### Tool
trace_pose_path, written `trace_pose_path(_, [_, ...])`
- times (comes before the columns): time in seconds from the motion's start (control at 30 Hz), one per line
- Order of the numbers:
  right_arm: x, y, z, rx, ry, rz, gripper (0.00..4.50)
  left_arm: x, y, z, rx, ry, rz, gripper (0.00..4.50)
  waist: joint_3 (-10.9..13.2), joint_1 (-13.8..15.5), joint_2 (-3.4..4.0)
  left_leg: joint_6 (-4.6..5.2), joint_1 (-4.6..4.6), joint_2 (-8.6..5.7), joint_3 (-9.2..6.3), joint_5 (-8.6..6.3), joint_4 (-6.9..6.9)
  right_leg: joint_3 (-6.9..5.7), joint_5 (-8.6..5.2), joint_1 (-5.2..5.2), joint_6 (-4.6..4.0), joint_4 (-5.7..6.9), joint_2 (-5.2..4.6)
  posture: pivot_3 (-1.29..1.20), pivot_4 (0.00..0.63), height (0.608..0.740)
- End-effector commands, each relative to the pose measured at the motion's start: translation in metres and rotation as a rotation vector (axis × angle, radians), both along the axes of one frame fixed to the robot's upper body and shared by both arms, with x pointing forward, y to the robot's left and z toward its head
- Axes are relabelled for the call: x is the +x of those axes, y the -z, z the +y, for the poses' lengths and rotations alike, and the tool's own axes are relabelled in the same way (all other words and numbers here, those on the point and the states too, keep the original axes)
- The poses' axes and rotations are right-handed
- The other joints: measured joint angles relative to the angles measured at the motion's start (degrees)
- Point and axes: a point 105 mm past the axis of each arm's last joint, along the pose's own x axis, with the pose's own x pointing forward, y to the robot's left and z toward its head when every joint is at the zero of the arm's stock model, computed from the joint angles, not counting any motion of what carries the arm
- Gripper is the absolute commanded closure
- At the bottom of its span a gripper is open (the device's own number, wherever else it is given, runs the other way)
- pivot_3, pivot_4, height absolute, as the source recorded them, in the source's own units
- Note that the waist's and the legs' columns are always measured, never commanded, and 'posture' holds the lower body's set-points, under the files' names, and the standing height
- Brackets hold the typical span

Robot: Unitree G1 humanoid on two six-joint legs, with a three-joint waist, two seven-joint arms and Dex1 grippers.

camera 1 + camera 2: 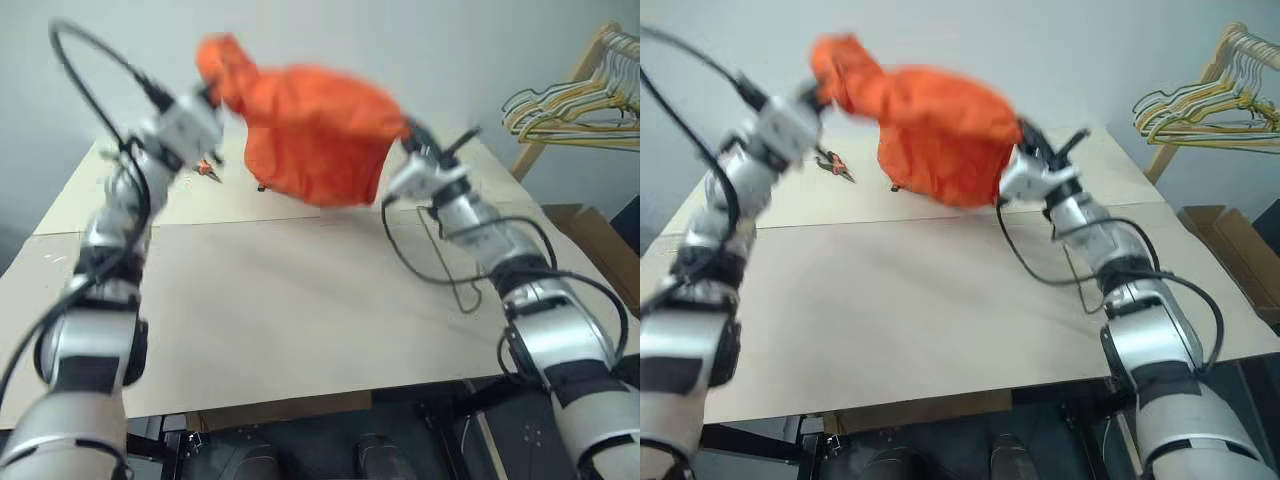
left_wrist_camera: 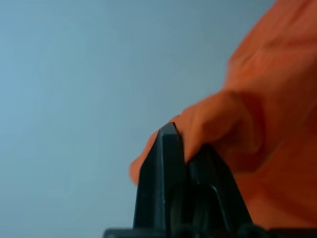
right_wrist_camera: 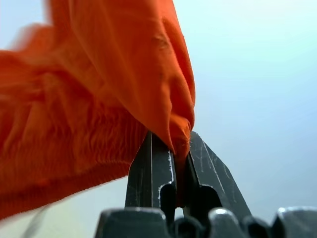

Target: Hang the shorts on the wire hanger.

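Observation:
The bright orange shorts point(image 1: 315, 130) hang bunched in the air above the far half of the table, stretched between my two grippers. My left gripper point(image 1: 208, 97) is shut on one upper corner of the fabric, and the left wrist view shows its fingers point(image 2: 166, 148) pinched on an orange fold. On the right, my right gripper point(image 1: 405, 137) is shut on the opposite edge, with cloth point(image 3: 124, 89) clamped between its black fingers point(image 3: 148, 163). The wire hanger point(image 1: 447, 268) lies flat on the table under my right forearm, which partly hides it.
The light wooden table point(image 1: 300, 320) spreads below the shorts. A small orange-handled tool point(image 1: 208, 170) lies at its far left. A bunch of yellowish and dark hangers point(image 1: 570, 110) hangs on a wooden rack at the right, and a cardboard box point(image 1: 600, 250) stands beside the table.

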Motion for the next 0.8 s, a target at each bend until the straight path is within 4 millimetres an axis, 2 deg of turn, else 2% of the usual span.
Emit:
trace_pose_path(0.03, [-0.021,0.028,0.003,-0.152,-0.154,0.135,4.50,-0.053,0.012,-0.014,0.130,0.234,0.191,4.47,0.00,-1.16,-0.01,0.08,0.01,0.01,-0.06,-0.05,0.02,0.01,0.00,0.03,0.00,0.01,0.00,-0.04,0.039,0.740])
trace_pose_path(0.2, [-0.042,0.076,0.000,-0.314,-0.263,0.375,4.50,-0.118,0.056,-0.001,0.307,0.327,0.629,4.47,0.05,-3.45,-0.06,0.19,0.35,0.03,-0.30,-0.11,0.05,-0.02,0.00,0.35,0.00,0.12,0.02,-0.03,0.038,0.740])
trace_pose_path(0.3, [-0.055,0.096,-0.002,-0.401,-0.314,0.478,4.50,-0.150,0.076,0.010,0.430,0.278,0.896,4.47,0.39,-3.92,-0.14,0.50,1.89,0.10,-0.41,-0.31,-0.01,-0.10,-0.09,1.93,-0.09,-0.11,0.13,-0.03,0.038,0.740])
trace_pose_path(0.37, [-0.063,0.106,-0.006,-0.474,-0.338,0.514,4.50,-0.165,0.082,0.012,0.473,0.251,0.989,4.47,0.67,-3.52,-0.25,0.56,2.67,0.09,-0.37,-0.36,-0.03,-0.12,-0.28,2.70,-0.11,-0.10,0.10,-0.02,0.038,0.740])
trace_pose_path(0.43, [-0.070,0.114,-0.011,-0.532,-0.350,0.538,4.50,-0.179,0.086,0.006,0.467,0.272,1.056,4.47,0.72,-3.01,-0.23,0.56,3.19,0.08,-0.39,-0.36,-0.02,-0.13,-0.60,3.21,0.10,-0.12,0.07,-0.02,0.042,0.740])
trace_pose_path(0.53, [-0.080,0.123,-0.021,-0.600,-0.360,0.555,4.50,-0.200,0.097,-0.006,0.485,0.307,1.118,4.47,0.80,-2.11,-0.22,0.57,3.23,0.09,-0.39,-0.38,-0.03,-0.11,-0.69,3.24,0.14,-0.11,0.07,-0.02,0.046,0.740])
trace_pose_path(0.6, [-0.086,0.125,-0.025,-0.629,-0.361,0.533,4.50,-0.211,0.104,-0.012,0.505,0.334,1.139,4.47,0.80,-1.62,-0.23,0.67,3.19,0.07,-0.36,-0.46,-0.03,-0.11,-0.56,3.21,-0.19,-0.09,0.05,-0.03,0.050,0.740])
trace_pose_path(0.8, [-0.101,0.131,-0.032,-0.606,-0.357,0.532,4.50,-0.227,0.123,-0.016,0.457,0.385,1.245,4.47,0.83,-0.75,-0.21,0.73,3.01,0.06,-0.27,-0.53,-0.03,-0.07,-0.61,3.04,-0.27,-0.09,0.07,-0.06,0.053,0.740])
